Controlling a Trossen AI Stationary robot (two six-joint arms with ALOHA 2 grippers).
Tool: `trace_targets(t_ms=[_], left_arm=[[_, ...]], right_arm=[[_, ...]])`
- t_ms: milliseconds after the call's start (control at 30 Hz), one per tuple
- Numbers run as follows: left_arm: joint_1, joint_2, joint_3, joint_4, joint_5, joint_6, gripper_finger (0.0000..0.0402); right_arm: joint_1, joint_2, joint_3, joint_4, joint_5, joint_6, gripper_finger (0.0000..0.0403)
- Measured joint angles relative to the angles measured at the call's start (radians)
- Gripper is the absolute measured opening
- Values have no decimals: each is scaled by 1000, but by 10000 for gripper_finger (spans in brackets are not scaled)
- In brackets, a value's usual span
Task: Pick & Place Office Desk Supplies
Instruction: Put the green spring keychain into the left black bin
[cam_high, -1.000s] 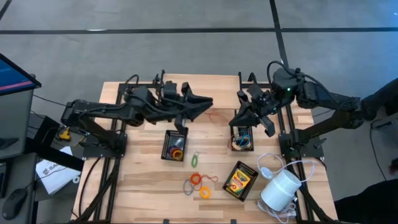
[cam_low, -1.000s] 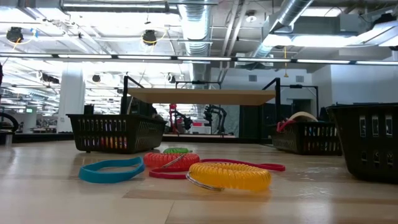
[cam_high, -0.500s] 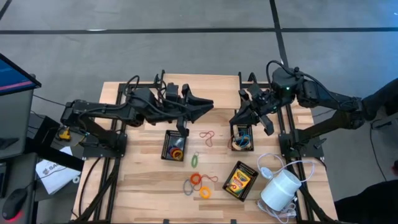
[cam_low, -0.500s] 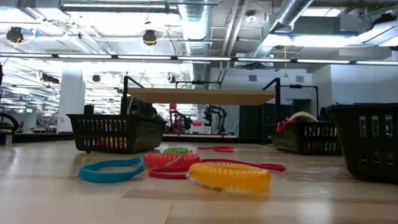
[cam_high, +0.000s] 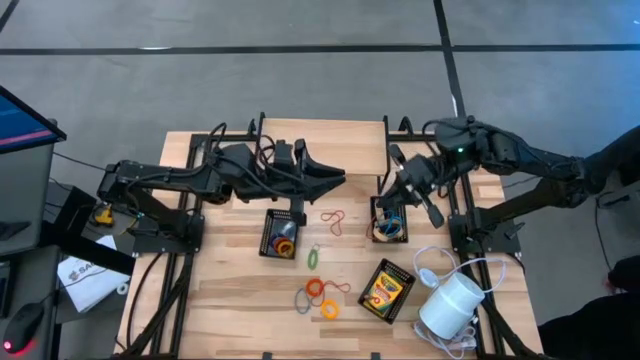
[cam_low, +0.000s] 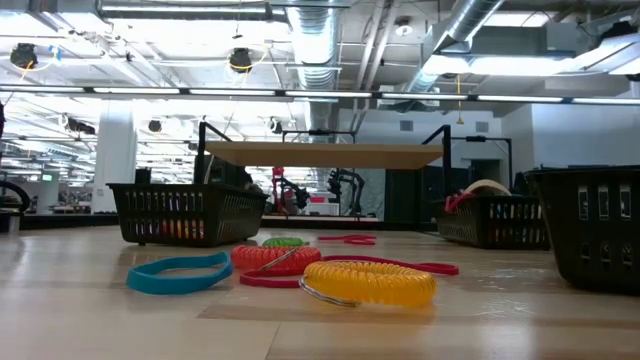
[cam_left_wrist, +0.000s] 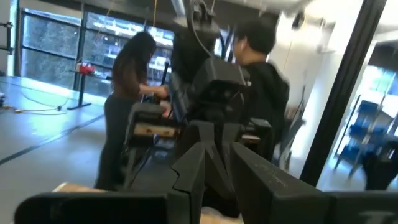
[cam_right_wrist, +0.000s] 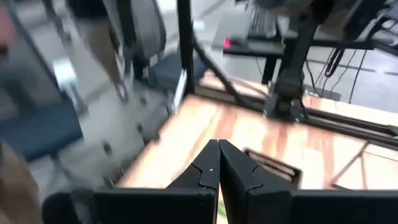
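Wooden bench (cam_high: 240, 290) sits mid-frame, bare planks along its lower-left edge. Left tool (cam_high: 335, 177) hangs upper centre, fingers slightly parted, holding nothing. Right tool (cam_high: 383, 188) is pinched closed, empty, over the right tray (cam_high: 388, 222). Red loop (cam_high: 334, 220) lies between both trays; crayon box (cam_high: 386, 290) lower right, coloured loops (cam_high: 318, 296) lower centre.

One camera looks straight down on the whole table (cam_high: 250, 300), another sits at tabletop level close behind the yellow loop (cam_low: 368, 282) both share, while each wrist camera faces outward toward the room
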Motion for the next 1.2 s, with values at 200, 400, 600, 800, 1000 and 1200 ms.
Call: trace_targets(t_ms=[200,400,600,800,1000,1200], left_arm=[[2,0,0,-130,43,109,72],[2,-16,1,-285,69,32,62],[37,-19,5,-465,211,-131,39],[88,-19,9,-501,288,-215,17],[109,-19,9,-495,289,-212,5],[109,-19,9,-495,290,-210,3]], right_arm=[[-2,0,0,-96,22,-255,0],[-23,15,85,-226,58,-180,0],[-54,76,243,-466,95,-131,0],[-55,186,407,-673,113,-114,0],[-54,243,496,-731,128,-112,0],[-54,243,506,-730,130,-77,0]])
